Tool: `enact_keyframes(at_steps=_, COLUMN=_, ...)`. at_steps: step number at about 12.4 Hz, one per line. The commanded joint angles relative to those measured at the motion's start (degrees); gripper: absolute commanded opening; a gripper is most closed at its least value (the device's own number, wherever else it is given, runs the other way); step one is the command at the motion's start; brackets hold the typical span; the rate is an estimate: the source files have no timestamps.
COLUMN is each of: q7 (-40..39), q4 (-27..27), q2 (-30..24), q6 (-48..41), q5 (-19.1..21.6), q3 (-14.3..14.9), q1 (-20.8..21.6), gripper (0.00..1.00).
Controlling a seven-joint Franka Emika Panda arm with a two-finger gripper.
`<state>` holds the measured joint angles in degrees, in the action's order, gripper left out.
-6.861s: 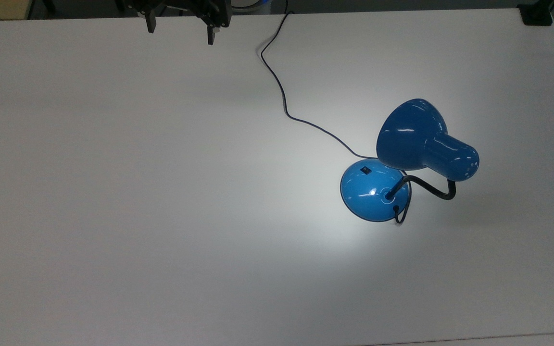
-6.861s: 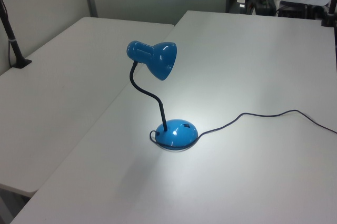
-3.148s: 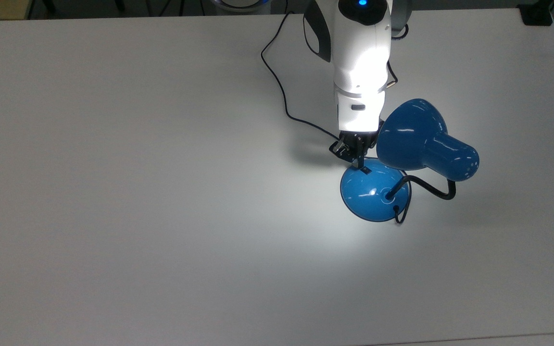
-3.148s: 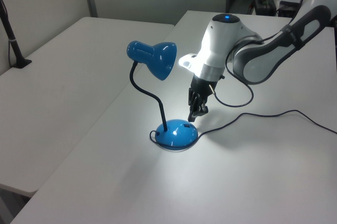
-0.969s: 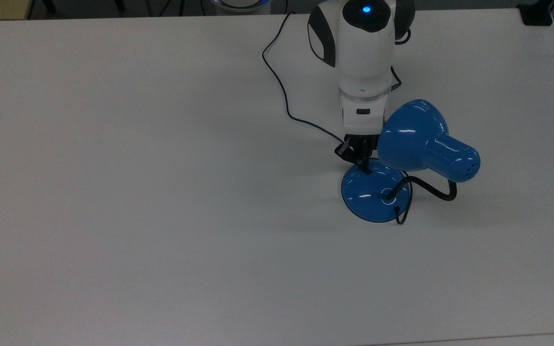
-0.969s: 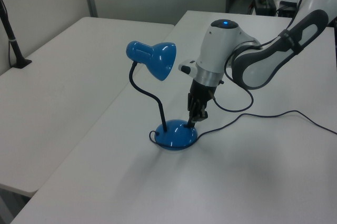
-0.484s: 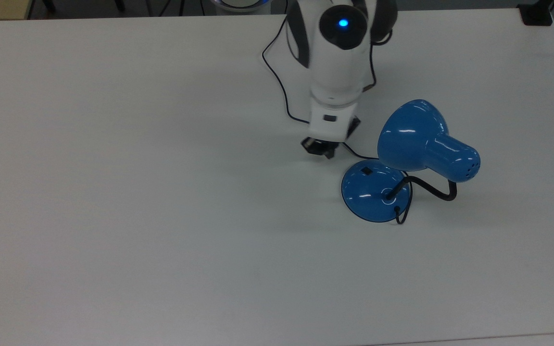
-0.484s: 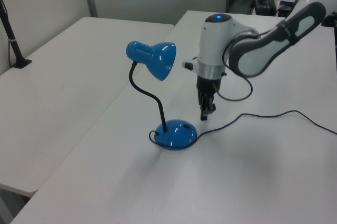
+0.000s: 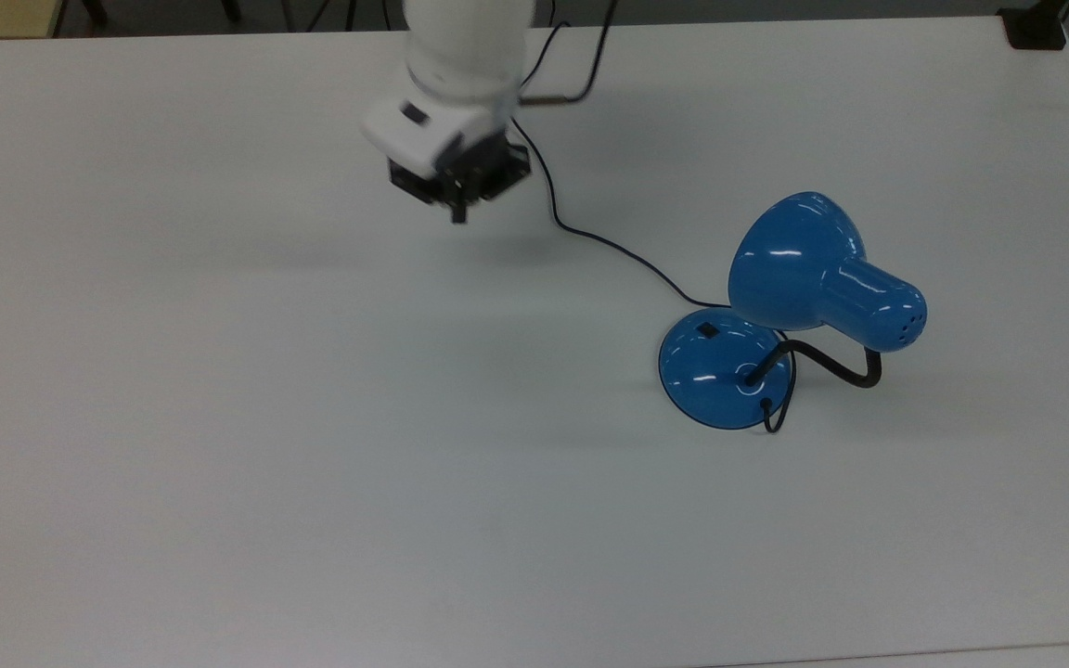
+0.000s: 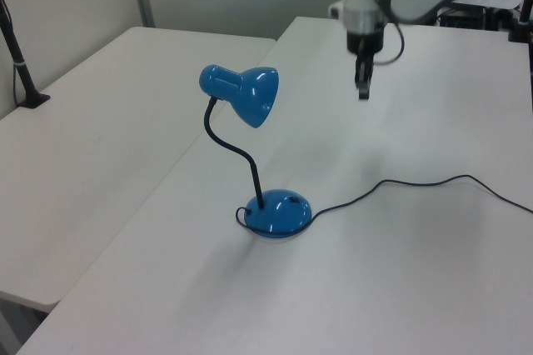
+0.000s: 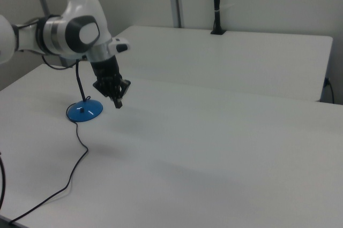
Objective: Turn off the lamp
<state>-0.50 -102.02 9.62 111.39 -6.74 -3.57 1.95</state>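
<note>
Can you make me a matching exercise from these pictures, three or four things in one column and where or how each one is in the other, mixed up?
Things:
1. shade
2. switch
3. cord
4. gripper

Descriptions:
A. trails across the table
B. small black patch on the domed base
C. hangs in the air, away from the lamp
D. glossy blue cone atop the bent neck

Pairs: 1-D, 2-B, 3-A, 4-C

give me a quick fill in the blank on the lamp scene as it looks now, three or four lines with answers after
1. The lamp has a shade and base coloured ____.
2. No bright pool of light lies on the table around the base, so the lamp is switched ____.
3. The small black switch sits on the lamp's ____.
4. The gripper hangs in the air, off to the top view's ____ of the lamp.

Missing words: blue; off; base; left
</note>
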Motion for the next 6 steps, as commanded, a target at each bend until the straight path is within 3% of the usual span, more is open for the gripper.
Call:
enact_keyframes(at_steps=1, q7=2.7, q4=2.24, q2=-6.89, q6=-9.04, q5=-0.81, q3=0.05, q1=-3.88, gripper=0.0)
enact_keyframes(at_steps=3, q7=2.78, q4=7.17, q2=-6.81, q6=-14.61, q5=-0.64, q3=0.22, q1=-4.5, gripper=0.0)
enact_keyframes(at_steps=6, q7=5.84, q4=8.24, q2=-7.6, q6=-14.8, q5=-1.25, q3=-0.04, q1=-4.77, gripper=0.07)
